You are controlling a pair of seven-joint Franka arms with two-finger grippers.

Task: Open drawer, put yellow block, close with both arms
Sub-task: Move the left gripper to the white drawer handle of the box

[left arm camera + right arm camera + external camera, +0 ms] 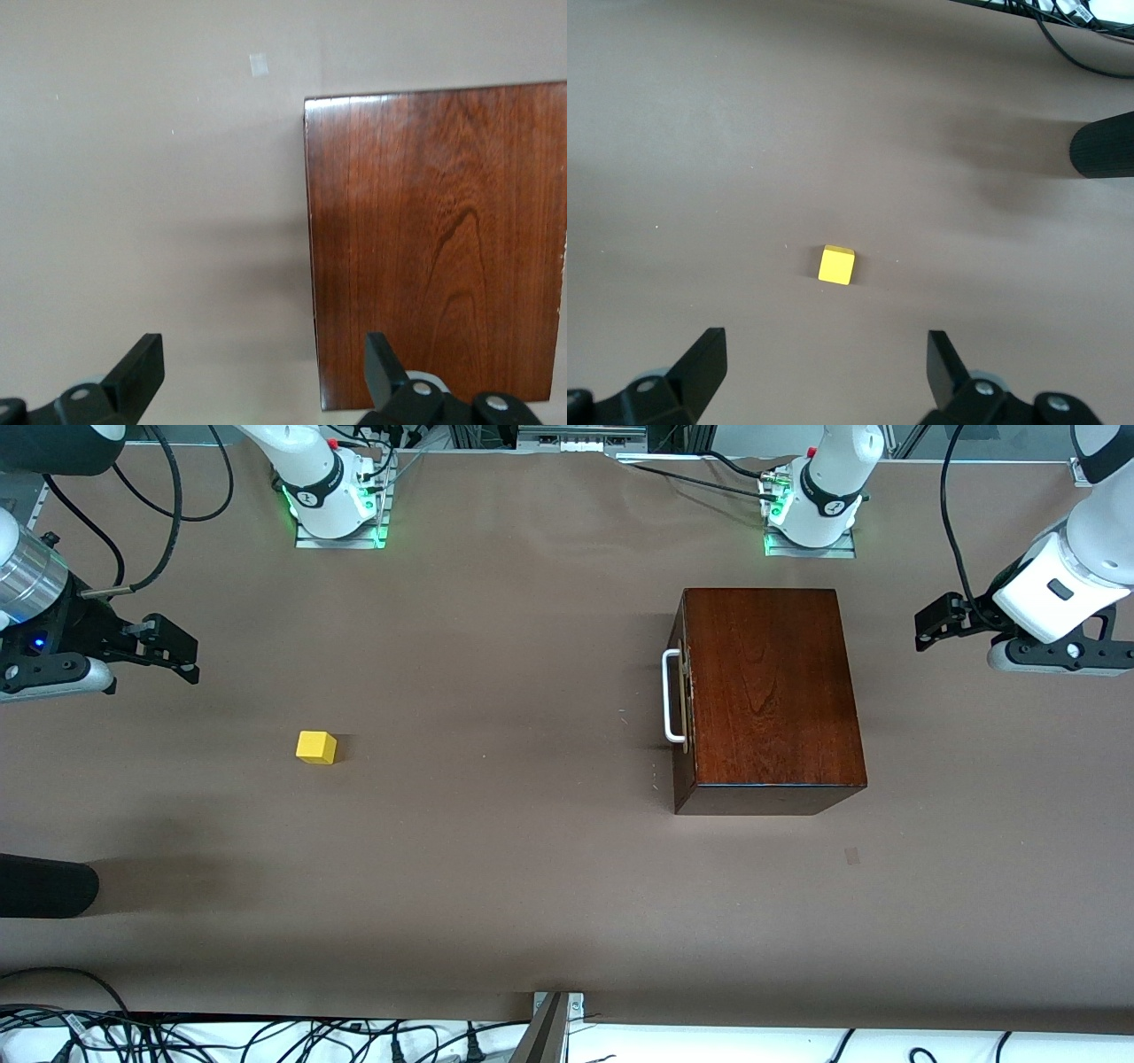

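I am looking at a closed drawer (683, 695), its dark front sitting flush in the mahogany box (766, 691) toward the left arm's end of the table, and the yellow block (316, 747) is lying on the bare brown table (496, 868) well apart from it, toward the right arm's end. The left gripper (937, 622) is hanging over the table just beside the box with its fingers spread and holding nothing; the right gripper (173, 651) is hovering released and empty too, with the block in plain sight between its fingers in the right wrist view. My worry is the white handle (672, 695): it is thin and standing close to the front, so a finger coming in slightly off could be glancing off it, and a pull with the box unbraced could be dragging the whole box along the table rather than sliding the tray out. The box's long axis is running toward and away from the front camera, while the drawer front is facing the right arm's end, so I am expecting the tray to travel that way, toward the block.
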